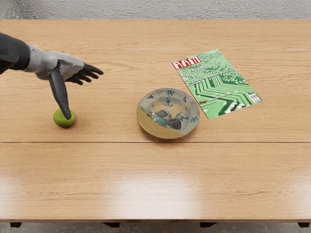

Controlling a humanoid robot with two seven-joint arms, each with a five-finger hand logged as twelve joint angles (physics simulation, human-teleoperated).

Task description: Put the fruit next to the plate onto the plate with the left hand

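One magazine (216, 83) (masthead "RAM") | left hand (68, 70) spread above lime (60, 120)

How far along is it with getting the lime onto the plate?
Nothing done yet: the lime lies apart from the plate. The left hand is above it, one finger down on its top, the rest spread, no grasp. Grasping, lifting, placing remain.

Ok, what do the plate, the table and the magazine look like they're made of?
Plate: probably glazed ceramic with a glossy finish. It shows bright reflections and a dark painted pattern, though polished metal can't be ruled out.
Table: wood or wood veneer with a satin finish. Grain lines, a plank seam and soft glare near the front edge are visible.
Magazine: printed paper, lying flat, with little sheen.
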